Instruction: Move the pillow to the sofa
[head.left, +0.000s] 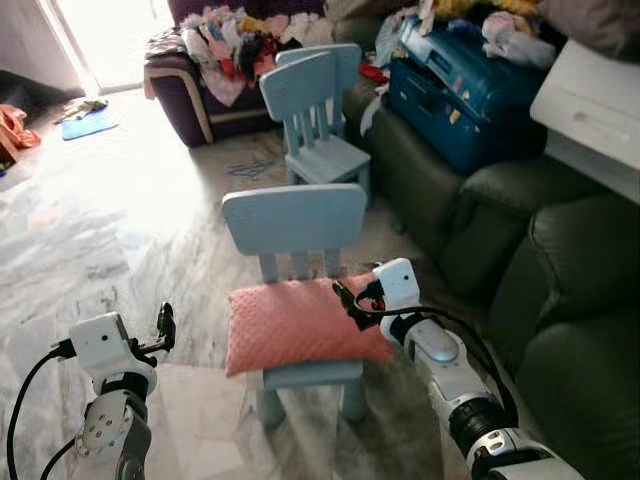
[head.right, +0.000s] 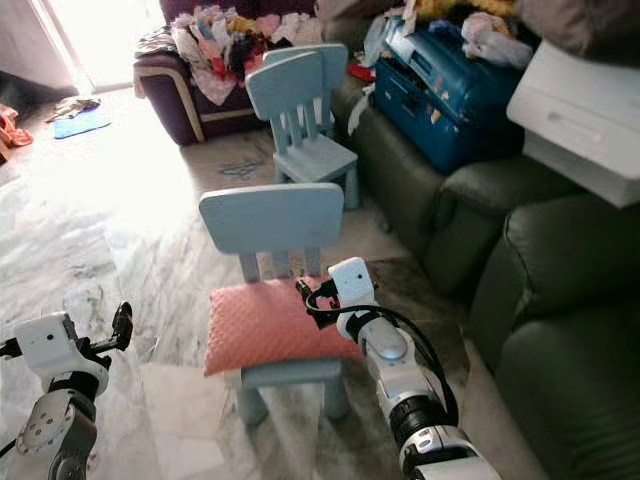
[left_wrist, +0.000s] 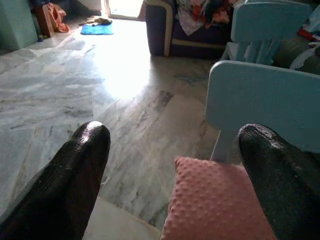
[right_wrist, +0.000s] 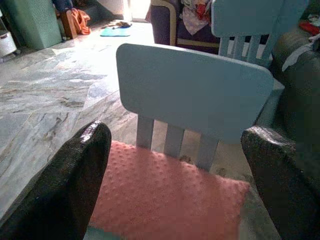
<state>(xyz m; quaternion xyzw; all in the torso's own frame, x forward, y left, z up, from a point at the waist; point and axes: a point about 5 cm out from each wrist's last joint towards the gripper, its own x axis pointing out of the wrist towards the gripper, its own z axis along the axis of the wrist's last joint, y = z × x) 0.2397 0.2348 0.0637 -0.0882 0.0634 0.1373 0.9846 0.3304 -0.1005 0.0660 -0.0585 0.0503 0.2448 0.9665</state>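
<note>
A pink dotted pillow (head.left: 300, 325) lies flat on the seat of a small light-blue chair (head.left: 295, 215). My right gripper (head.left: 352, 296) hovers at the pillow's right rear corner, open, with nothing between its fingers (right_wrist: 75, 180). The right wrist view looks across the pillow (right_wrist: 165, 192) to the chair back (right_wrist: 195, 90). My left gripper (head.left: 165, 328) hangs open to the left of the chair, apart from the pillow. In the left wrist view the pillow's corner (left_wrist: 215, 205) lies ahead. The dark green sofa (head.left: 560, 290) stands just right of the chair.
A second blue chair (head.left: 315, 110) stands behind the first. A blue suitcase (head.left: 460, 90) and a white box (head.left: 595, 105) occupy the sofa's far seats. A purple sofa piled with clothes (head.left: 220, 60) is at the back. Marble floor (head.left: 120, 230) spreads to the left.
</note>
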